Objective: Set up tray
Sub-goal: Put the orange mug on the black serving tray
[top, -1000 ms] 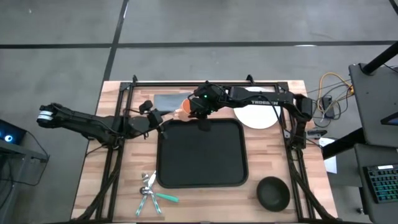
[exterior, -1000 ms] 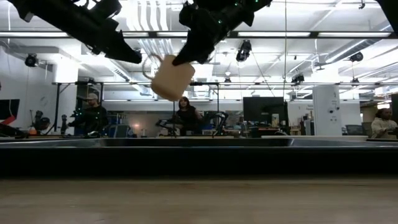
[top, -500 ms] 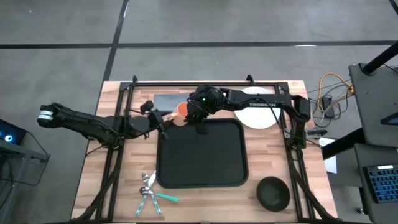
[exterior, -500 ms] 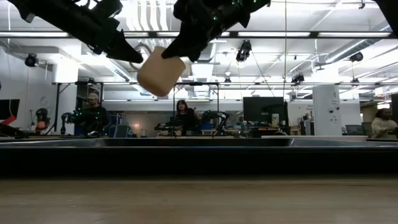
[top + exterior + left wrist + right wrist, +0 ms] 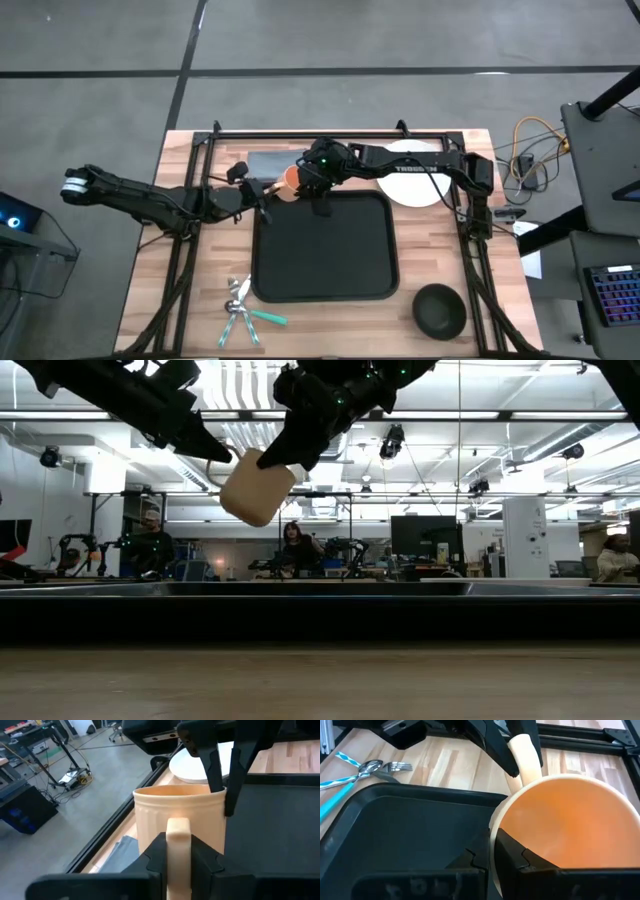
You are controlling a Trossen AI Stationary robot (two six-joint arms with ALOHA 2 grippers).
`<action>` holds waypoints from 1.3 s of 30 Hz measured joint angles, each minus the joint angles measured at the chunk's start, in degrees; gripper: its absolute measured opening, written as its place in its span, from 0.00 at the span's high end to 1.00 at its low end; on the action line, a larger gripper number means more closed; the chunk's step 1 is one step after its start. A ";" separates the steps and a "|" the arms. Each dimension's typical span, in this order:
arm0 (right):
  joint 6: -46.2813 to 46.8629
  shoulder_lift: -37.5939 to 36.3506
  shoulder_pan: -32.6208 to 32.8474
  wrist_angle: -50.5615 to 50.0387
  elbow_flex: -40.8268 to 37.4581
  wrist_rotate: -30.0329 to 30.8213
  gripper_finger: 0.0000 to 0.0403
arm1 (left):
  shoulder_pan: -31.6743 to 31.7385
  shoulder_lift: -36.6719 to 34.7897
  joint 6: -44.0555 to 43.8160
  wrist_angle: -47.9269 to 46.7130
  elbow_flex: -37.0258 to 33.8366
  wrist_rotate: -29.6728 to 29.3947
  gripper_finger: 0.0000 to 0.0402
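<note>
**Inspector:** Report the tray's position and contents.

**Operator:** The tray (image 5: 325,245) lies flat at the middle of the table (image 5: 480,180), and I see nothing on it. The white plate (image 5: 412,188) sits on the wood just beyond its far right corner, the dark bowl (image 5: 440,310) off its near right corner, and the bundled cutlery (image 5: 243,305) off its near left corner. A grey cloth (image 5: 268,162) lies beyond its far left corner.

**Inspector:** And the grippers?

**Operator:** Both are on one item. My right gripper (image 5: 492,855) is clamped across the rim of the cream mug (image 5: 256,487), one finger inside and one outside. My left gripper (image 5: 178,851) has its fingers closed on either side of the mug's handle. The mug hangs in the air, tilted, above the tray's far left corner.

**Inspector:** Progress?

**Operator:** Early, in my judgement. No item has been placed on the tray. The mug looks to be mid-transfer between arms and not yet set down; plate, bowl, cutlery and cloth all remain off the tray.
</note>
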 joint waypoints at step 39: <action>11.49 -37.37 0.22 7.87 -38.94 2.96 0.60 | -7.58 -10.57 -11.64 22.09 -31.12 -4.36 0.93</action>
